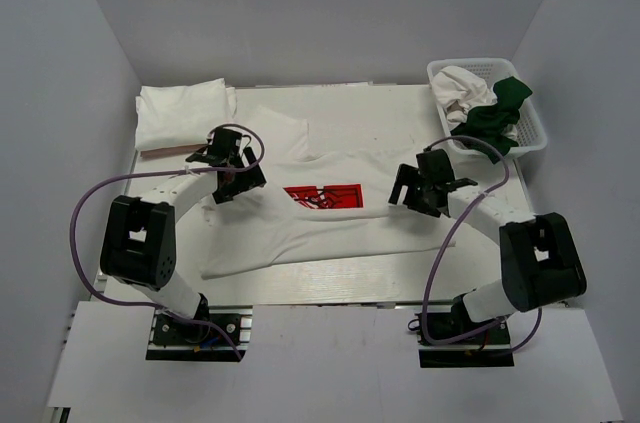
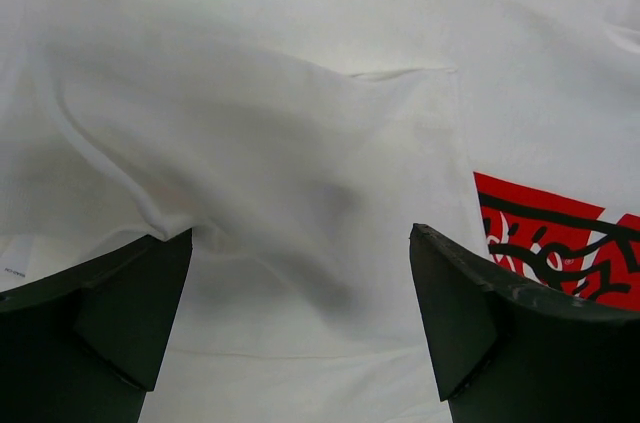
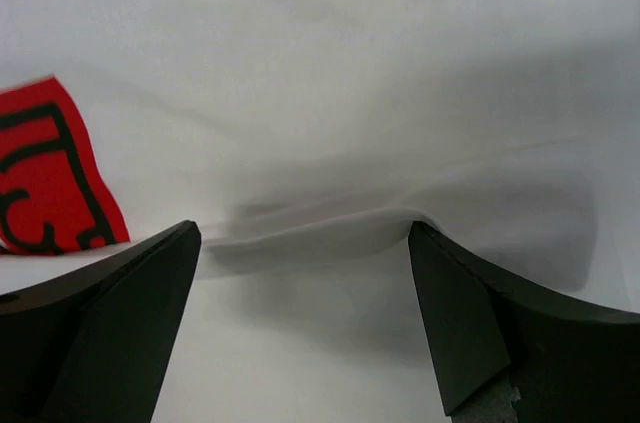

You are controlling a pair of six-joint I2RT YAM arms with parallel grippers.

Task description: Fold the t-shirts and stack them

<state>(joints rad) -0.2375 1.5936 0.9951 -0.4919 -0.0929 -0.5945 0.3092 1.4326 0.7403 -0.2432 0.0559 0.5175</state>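
Your left tool is spread wide and pinches nothing. The printed shirt lies flat on the desk right beneath it, with a soft fold of cloth reaching one finger and the red print just beside the other. Your right tool is spread too, low over the same shirt. A raised crease runs between its fingers, and the print shows off to one side. Beyond your left tool sits a folded white pile. Beyond your right tool, well apart, a basket holds a crumpled white shirt and a green shirt.
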